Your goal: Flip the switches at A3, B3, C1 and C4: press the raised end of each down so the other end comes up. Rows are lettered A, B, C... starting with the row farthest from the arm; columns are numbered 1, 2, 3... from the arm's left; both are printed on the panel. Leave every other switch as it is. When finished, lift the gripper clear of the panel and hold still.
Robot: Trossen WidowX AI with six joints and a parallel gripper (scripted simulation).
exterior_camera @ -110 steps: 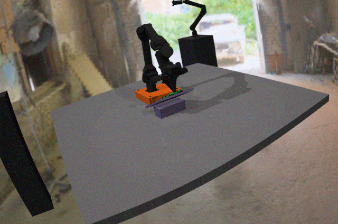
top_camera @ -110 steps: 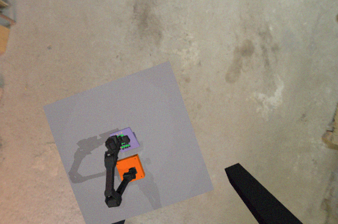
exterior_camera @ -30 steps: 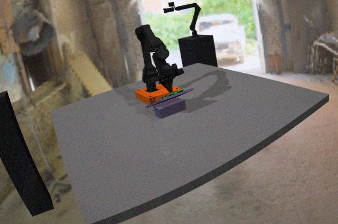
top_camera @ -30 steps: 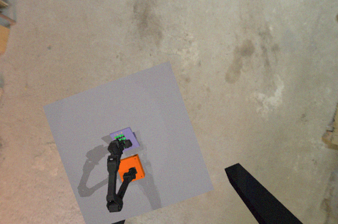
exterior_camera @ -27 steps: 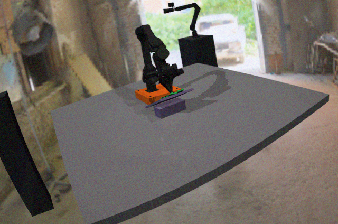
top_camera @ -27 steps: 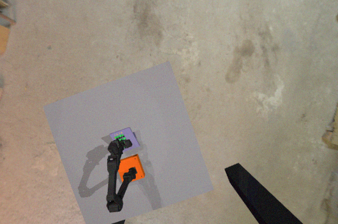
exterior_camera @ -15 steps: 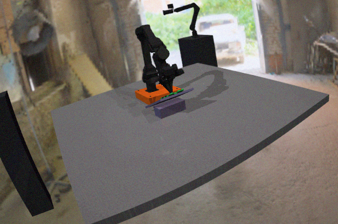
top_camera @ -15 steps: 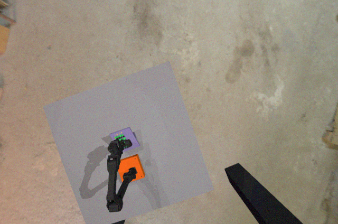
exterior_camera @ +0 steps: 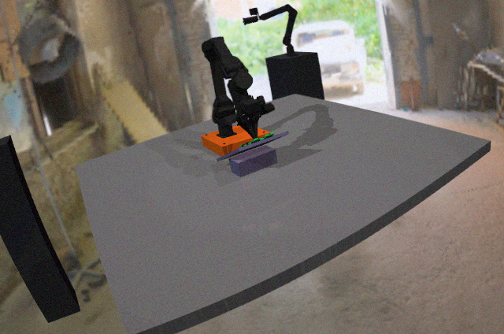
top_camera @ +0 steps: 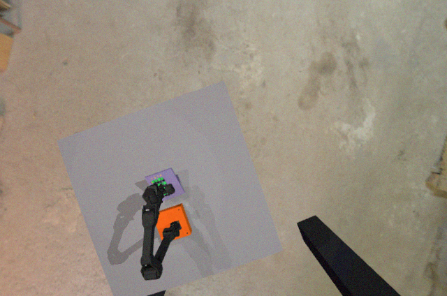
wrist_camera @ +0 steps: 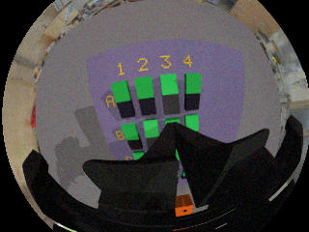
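Purple panel [wrist_camera: 226, 91] | gripper [wrist_camera: 173, 134] fingers pressed together, empty | tip over row B, A3 switch [wrist_camera: 169, 93] directly ahead, long axis fore-aft

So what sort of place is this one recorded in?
Likely an old workshop or garage: stained concrete floor, worn brick walls, and a wide doorway onto greenery and a parked truck. The arm works on a grey table.
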